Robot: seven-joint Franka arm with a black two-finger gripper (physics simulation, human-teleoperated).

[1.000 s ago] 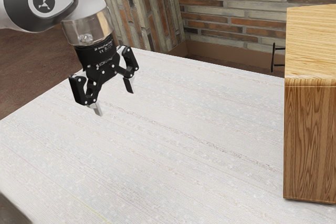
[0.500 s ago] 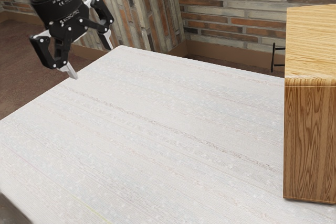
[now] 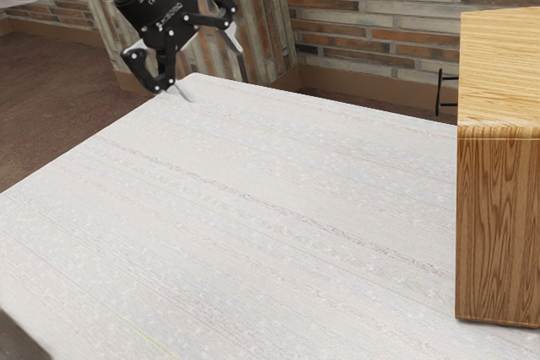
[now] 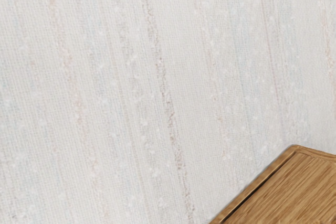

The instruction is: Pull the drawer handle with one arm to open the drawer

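Note:
A light oak drawer cabinet [image 3: 499, 166] stands on the white table [image 3: 278, 225] at the exterior view's right edge. Its thin black handle [image 3: 440, 93] sticks out from the cabinet's far face toward the exterior view's left. My black gripper [image 3: 208, 67] hangs high over the table's far left corner, well away from the handle, with its fingers spread wide and nothing between them. A corner of the cabinet's wooden top [image 4: 286, 195] shows in the wrist view, with the white tabletop [image 4: 131, 93] around it.
A brick wall [image 3: 380, 14] runs behind the table. Brown floor [image 3: 51, 115] lies past the table's left edge. A wide stretch of bare tabletop lies between the gripper and the cabinet.
My hand rose from just above the table to high at the left, then swung toward the exterior view's right and turned. The fingers stayed spread. The cabinet has not moved.

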